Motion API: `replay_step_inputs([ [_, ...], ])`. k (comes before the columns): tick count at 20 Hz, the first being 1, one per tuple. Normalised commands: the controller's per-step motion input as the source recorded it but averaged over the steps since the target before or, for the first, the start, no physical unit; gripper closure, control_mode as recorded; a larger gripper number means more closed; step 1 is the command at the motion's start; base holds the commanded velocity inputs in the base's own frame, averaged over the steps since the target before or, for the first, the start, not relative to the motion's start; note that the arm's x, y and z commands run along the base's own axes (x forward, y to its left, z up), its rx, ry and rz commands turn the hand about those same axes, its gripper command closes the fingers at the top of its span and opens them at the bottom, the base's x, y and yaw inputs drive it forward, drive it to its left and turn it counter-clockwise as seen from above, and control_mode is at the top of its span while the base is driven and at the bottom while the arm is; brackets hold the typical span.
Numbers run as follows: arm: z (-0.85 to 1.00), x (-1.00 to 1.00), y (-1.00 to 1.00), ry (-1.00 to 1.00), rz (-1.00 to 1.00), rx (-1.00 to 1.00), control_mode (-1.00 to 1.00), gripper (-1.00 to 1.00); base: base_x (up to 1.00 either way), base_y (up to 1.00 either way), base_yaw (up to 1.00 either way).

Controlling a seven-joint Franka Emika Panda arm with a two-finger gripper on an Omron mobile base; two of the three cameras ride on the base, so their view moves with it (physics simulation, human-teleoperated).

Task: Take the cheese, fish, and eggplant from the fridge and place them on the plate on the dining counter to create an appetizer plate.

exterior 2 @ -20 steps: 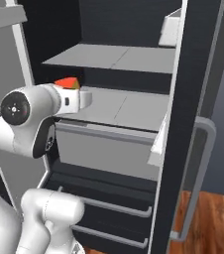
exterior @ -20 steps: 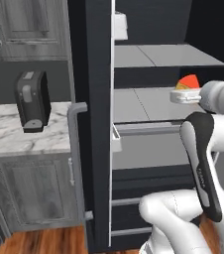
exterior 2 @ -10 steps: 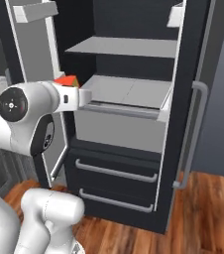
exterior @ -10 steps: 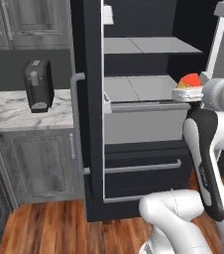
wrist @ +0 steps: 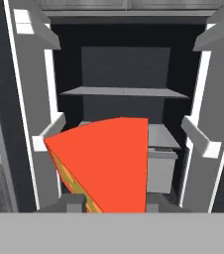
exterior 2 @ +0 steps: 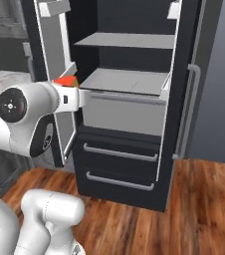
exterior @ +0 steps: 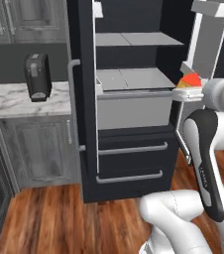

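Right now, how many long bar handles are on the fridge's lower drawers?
2: the upper bar handle sits on the top drawer, and the lower bar handle on the drawer beneath it, both below the fridge's open shelves.

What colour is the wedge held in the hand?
The wedge is bright orange-red on top with a yellow-orange side, best seen in the hand view.
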Motion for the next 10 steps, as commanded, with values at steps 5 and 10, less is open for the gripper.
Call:
replay_step_inputs([
  [5,0.0,0.0,0.0,0.0,0.0,0.0,1.0,1.0,-0.39,-0.01,-0.15],
  [10,0.0,0.0,0.0,0.0,0.0,0.0,1.0,1.0,-0.28,0.0,-0.23],
])
